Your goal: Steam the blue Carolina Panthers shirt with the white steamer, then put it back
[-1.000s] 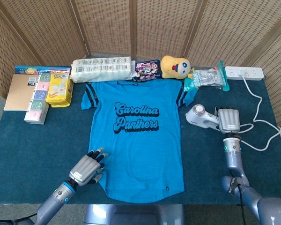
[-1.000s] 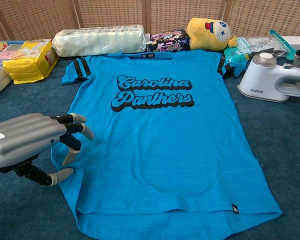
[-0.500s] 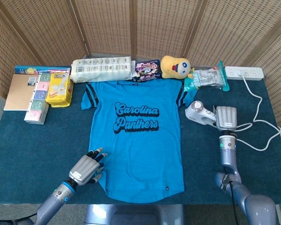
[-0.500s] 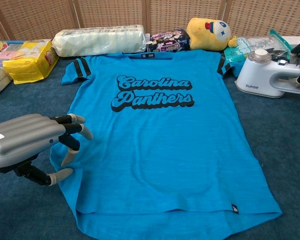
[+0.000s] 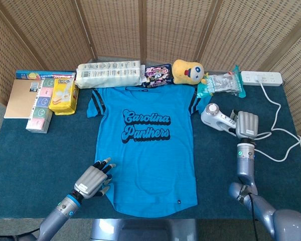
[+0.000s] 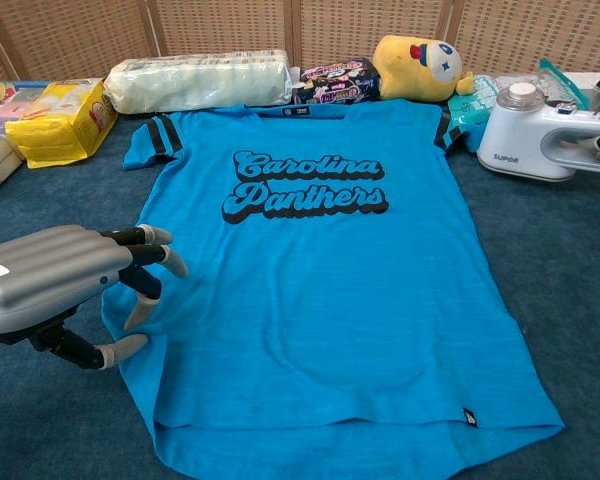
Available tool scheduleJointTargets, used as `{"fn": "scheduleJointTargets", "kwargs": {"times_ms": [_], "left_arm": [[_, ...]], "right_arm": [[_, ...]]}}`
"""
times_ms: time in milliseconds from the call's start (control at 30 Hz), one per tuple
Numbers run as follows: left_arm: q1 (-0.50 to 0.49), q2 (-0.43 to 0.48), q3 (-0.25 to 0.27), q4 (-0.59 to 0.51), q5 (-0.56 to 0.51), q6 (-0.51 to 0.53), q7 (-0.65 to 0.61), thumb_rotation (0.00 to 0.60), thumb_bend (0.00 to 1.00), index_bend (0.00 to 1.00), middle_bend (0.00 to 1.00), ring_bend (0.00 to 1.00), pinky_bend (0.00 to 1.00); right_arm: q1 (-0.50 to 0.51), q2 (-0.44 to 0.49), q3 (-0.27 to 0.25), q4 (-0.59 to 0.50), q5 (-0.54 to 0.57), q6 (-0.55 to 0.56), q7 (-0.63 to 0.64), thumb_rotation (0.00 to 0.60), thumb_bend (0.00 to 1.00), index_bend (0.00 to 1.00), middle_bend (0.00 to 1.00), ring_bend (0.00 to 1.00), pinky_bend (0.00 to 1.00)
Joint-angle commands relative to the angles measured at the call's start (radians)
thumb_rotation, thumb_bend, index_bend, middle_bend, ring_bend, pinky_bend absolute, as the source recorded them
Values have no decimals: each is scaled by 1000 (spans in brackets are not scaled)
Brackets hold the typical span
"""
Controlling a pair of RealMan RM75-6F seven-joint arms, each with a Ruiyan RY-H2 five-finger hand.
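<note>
The right hand is wrapping around the handle of the white steamer, just right of the blue shirt lying flat on the table. The left hand, empty and spread, is pinning the shirt's left edge. Best practice: settle it upright, cord slack, before letting go.

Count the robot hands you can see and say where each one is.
2. The left hand rests on the lower left edge of the shirt. The right hand grips the handle of the steamer, right of the shirt. None seem hidden.
</note>
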Motion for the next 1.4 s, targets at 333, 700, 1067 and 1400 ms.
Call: {"fn": "scheduleJointTargets", "kwargs": {"times_ms": [333, 700, 1067, 1400], "left_arm": [[-4, -3, -1, -2, 2, -2, 6, 518, 443, 633, 208, 72, 200], [-8, 0, -5, -7, 3, -1, 11, 518, 444, 634, 208, 72, 200], [-8, 8, -5, -7, 7, 3, -1, 519, 443, 634, 208, 72, 200], [-7, 17, 0, -5, 17, 6, -12, 523, 444, 634, 208, 72, 200]], "right_arm": [[-89, 143, 15, -325, 36, 42, -1, 600, 362, 670, 698, 733, 768], [-140, 229, -47, -602, -8, 86, -53, 600, 360, 670, 698, 733, 765], [-148, 224, -122, -735, -54, 110, -136, 600, 358, 670, 697, 733, 759], [-122, 146, -174, -711, -96, 115, -213, 600, 358, 670, 696, 731, 758]]}}
